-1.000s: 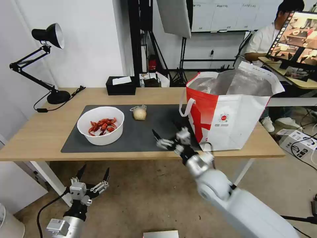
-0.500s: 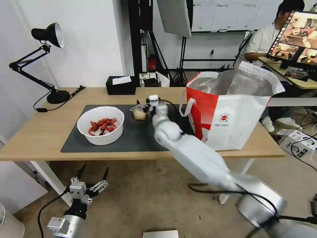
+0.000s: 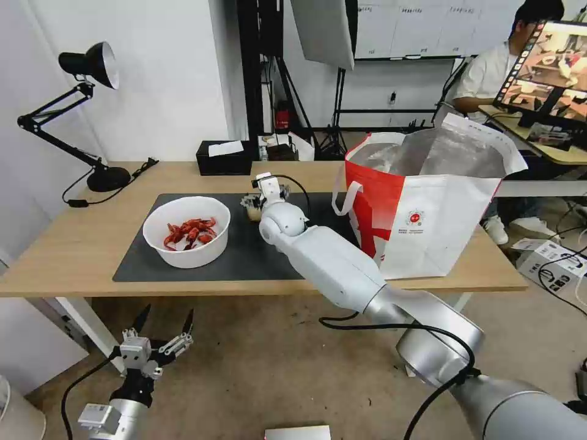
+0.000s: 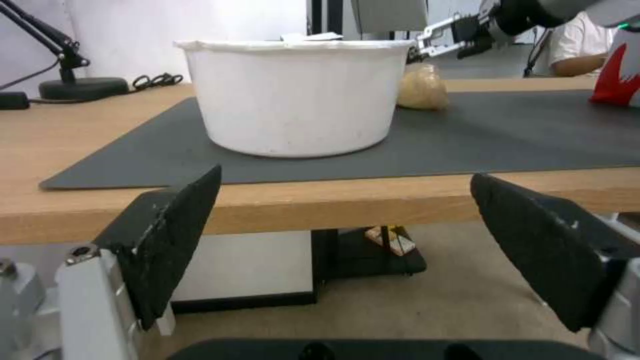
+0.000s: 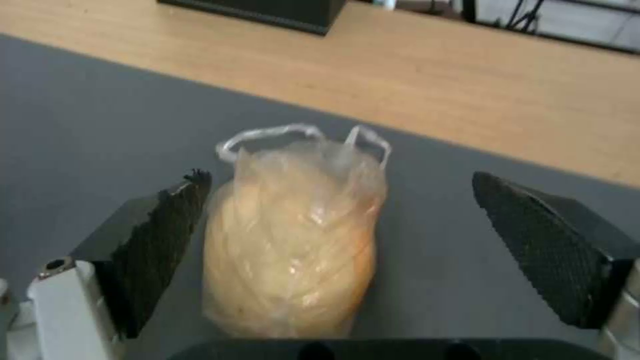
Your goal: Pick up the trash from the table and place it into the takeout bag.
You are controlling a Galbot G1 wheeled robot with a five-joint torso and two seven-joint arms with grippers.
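Over the mat: right gripper positioned for a grasp.
Jaws wide, holding nothing, straddling the wrapped beige ball; left gripper idle in front of the worktop, spread, empty.

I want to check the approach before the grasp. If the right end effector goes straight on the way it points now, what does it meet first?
Most likely the wrapped beige ball. It lies on the dark mat between the open fingers of the right end effector, nearer one finger than the other. Depth is hard to judge.
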